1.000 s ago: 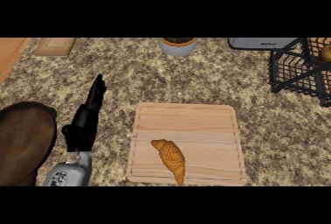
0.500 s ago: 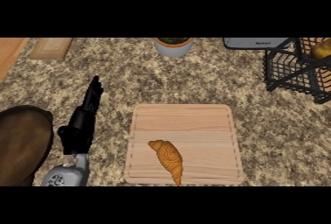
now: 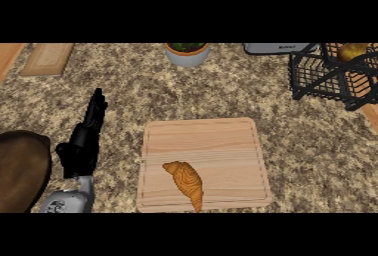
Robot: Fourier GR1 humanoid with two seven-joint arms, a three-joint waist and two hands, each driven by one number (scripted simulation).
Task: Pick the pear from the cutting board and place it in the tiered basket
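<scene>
- I see one pale wooden cutting board (image 3: 214, 140), rectangular with rounded corners and straight grain, lying flat on the speckled stone surface (image 3: 148, 100).
- On its near-left part lies one ridged, golden-brown piece (image 3: 186, 181), shaped like a croissant rather than a pear. Its long axis runs diagonally, blunt end up-left, thin tip at the board's near edge.
- One black wire tiered basket (image 3: 314, 80) stands far right, with a yellow-green fruit (image 3: 353, 50) inside.
- My left hand (image 3: 87, 137) lies left of the board, black fingers straight, released, holding nothing; the right hand is out of view.
</scene>
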